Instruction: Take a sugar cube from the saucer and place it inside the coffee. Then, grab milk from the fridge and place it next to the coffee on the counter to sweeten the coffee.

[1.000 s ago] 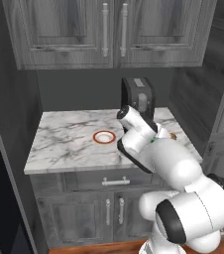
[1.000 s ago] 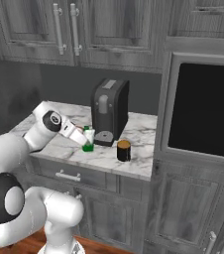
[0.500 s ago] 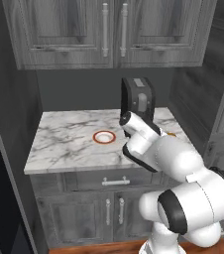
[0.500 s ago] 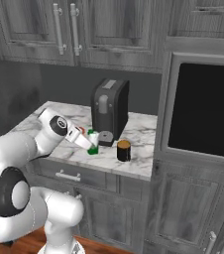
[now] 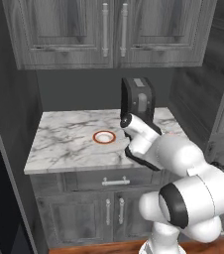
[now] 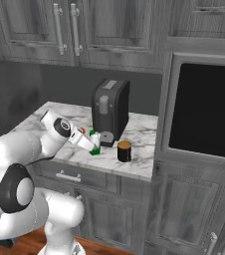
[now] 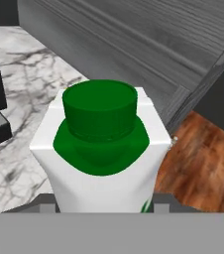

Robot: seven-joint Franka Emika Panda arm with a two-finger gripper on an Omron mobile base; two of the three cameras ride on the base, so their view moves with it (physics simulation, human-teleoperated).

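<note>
My gripper [image 6: 90, 143] is shut on the milk [image 6: 95, 143], a white carton with green markings. The carton hangs low over the counter [image 6: 140, 168], just left of the coffee [image 6: 124, 151], a small black mug with an orange-brown top. In the hand view the milk's green cap [image 7: 101, 106] sits close above my grey fingertips [image 7: 44, 200]. I cannot tell whether the carton touches the marble. The saucer [image 5: 104, 137], white with an orange-red rim, lies on the counter's left half. The sugar cube and the fridge are out of view.
The tall black coffee machine [image 6: 109, 112] stands right behind the milk and mug. Grey wood-grain cabinets [image 5: 114, 30] hang above. A dark built-in panel [image 6: 206, 114] rises right of the counter. Wooden floor [image 7: 205, 163] lies beyond the counter's edge.
My arm has swung right and down with the milk, from over the counter's middle to a spot in front of the coffee machine, close beside the mug.
</note>
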